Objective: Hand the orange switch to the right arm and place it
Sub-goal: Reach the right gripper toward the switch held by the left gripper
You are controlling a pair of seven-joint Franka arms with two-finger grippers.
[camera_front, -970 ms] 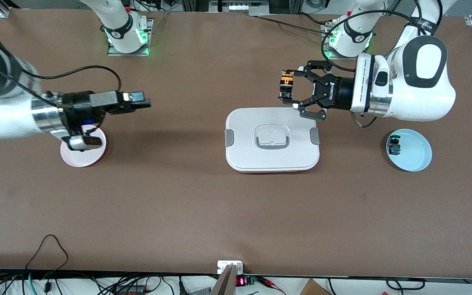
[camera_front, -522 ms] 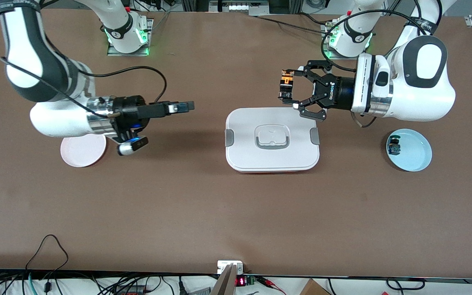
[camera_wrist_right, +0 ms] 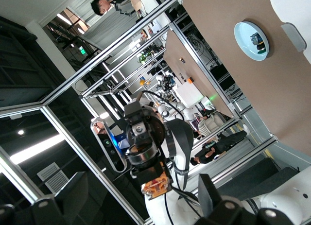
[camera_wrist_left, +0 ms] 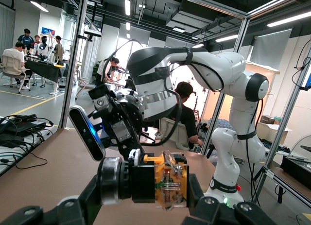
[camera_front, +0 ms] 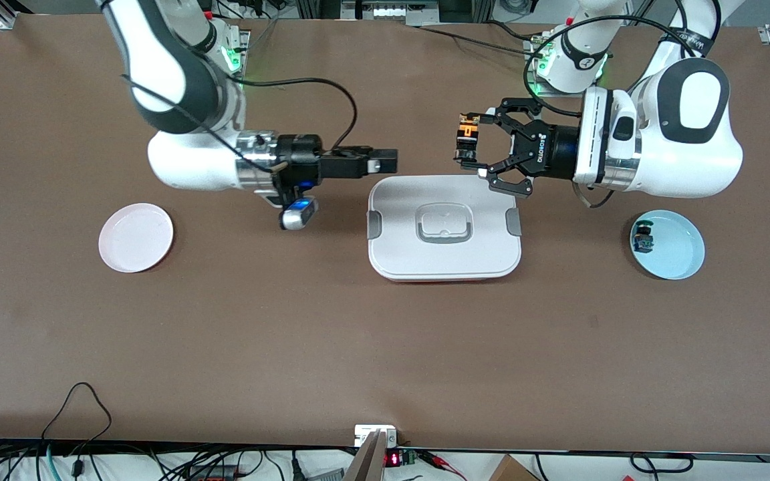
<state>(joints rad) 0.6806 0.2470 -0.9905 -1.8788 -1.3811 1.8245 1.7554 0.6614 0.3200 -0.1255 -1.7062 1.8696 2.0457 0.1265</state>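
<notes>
I am holding the orange switch (camera_front: 468, 131) clamped in the left hand (camera_front: 466, 141), up in the air over the worktop (camera_front: 385, 347) just off the edge of the white lidded container (camera_front: 444, 227) that lies toward the robots' bases. The left wrist view is showing the switch (camera_wrist_left: 167, 180) pinched crosswise between the fingertips, orange body exposed toward the partner arm, so a free length is on offer for the second grip. The right hand (camera_front: 390, 160) is standing with its fingers apart, level with the switch and pointing at it, over the worktop beside the container's corner toward the right arm's end; a clear gap separates the two hands. For a sound handover I am judging that the right hand should come in straight along its present line, keep its fingers wide until they bracket the exposed body, close fully, and only then should the left release. Risk: the part is small, so a glancing finger could twist it out of the grip. Room is adequate: nothing is standing between the hands, the container lid sits below the path, the pink plate (camera_front: 136, 238) is lying well apart toward the right arm's end, and the blue plate (camera_front: 676, 257) with the other switch (camera_front: 642, 240) is lying well apart toward the left arm's end.
</notes>
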